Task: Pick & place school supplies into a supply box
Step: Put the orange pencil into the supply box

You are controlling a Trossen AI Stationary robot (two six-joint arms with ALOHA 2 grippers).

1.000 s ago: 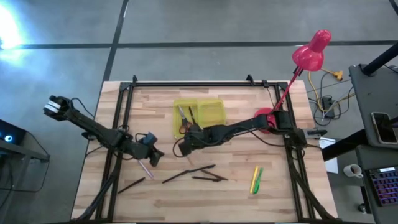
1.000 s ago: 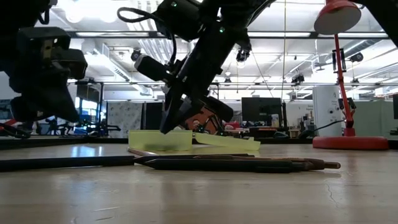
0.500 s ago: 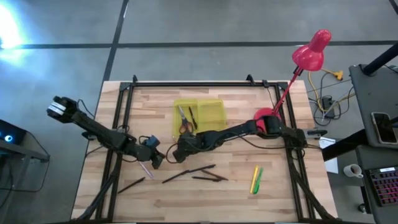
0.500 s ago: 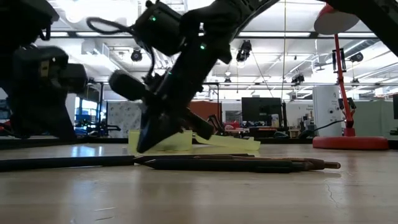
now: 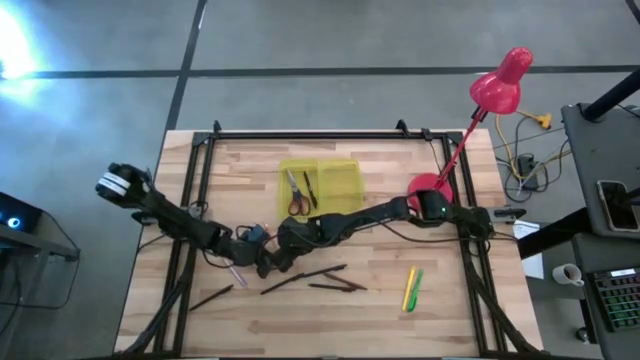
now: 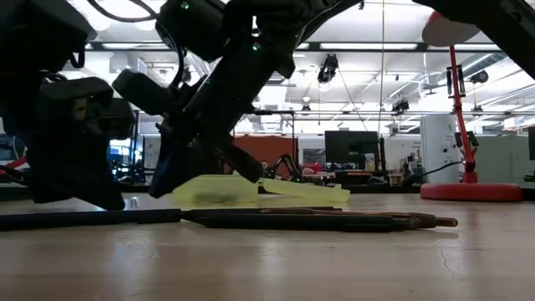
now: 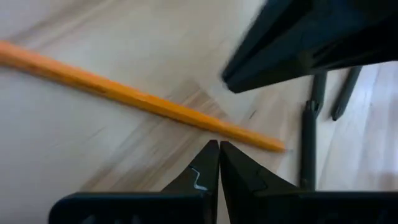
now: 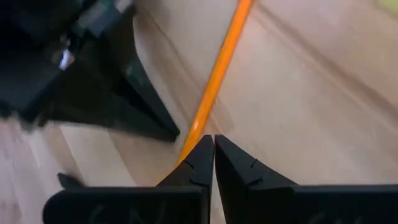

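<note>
Both grippers are shut, tip to tip, low over the table's near-left middle. The left gripper [image 5: 262,266] [image 7: 219,144] and the right gripper [image 5: 278,263] [image 8: 213,138] both point at a thin pink-orange pen [image 5: 236,273] [image 7: 130,96] [image 8: 214,74] lying flat on the wood. The yellow-green supply box [image 5: 335,180] lies open farther back, with the red-handled scissors [image 5: 295,195] and a dark pen [image 5: 310,190] inside. Five dark pens [image 5: 300,278] and the yellow and green markers [image 5: 410,288] lie on the near half of the table. My left gripper's shut fingertips [image 7: 211,155] stand just short of the pen's shaft [image 7: 205,124], slanting down; I cannot tell whether they touch it. My right gripper's shut fingertips [image 8: 202,152] come down at the pen's shaft [image 8: 194,134], which runs under one finger; touching or not, I cannot tell.
A pink desk lamp stands with its round base [image 5: 428,190] at the table's right side, by the right arm. A black frame [image 5: 300,133] borders the far edge and both sides. Bare wood lies between the dark pens and the markers.
The right gripper has left the box's near edge, moving toward the near-left and down to the table beside the pink-orange pen. The left gripper has shifted right and a little nearer, meeting the right gripper. The pens, markers and box have stayed put.
</note>
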